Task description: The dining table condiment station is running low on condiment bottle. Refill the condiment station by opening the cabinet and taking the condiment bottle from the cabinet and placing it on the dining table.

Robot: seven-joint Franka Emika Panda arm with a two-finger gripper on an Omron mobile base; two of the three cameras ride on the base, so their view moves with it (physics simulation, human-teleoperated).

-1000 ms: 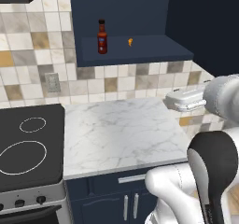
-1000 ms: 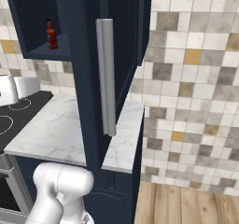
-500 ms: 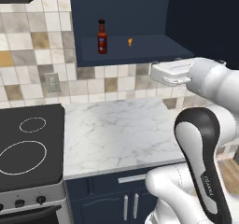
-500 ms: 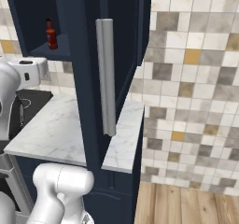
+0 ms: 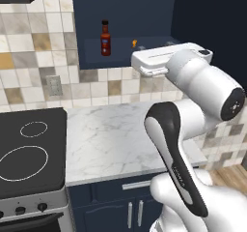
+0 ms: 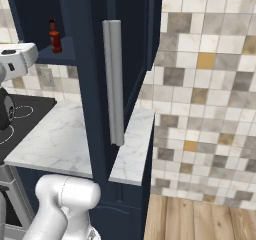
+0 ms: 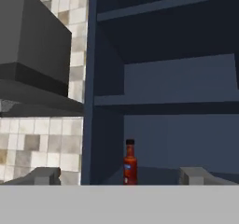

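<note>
Item: gripper (image 7: 119, 175), risen over the last second from counter height to shelf level, jaws wide and empty, now facing 1 condiment bottle (image 5: 105, 38) upright on the lower shelf of the opened cabinet (image 6: 95, 59); reach judged under way.

Mosaic tile wall (image 5: 29, 57), marble counter (image 5: 111, 139), black stovetop (image 5: 24, 153), wood floor (image 6: 200, 219)

Matt navy cabinet (image 6: 92, 84), brushed silver metal handle (image 6: 114, 81), glossy marble counter (image 5: 120, 139), glassy red condiment bottle (image 5: 105, 38)
</note>
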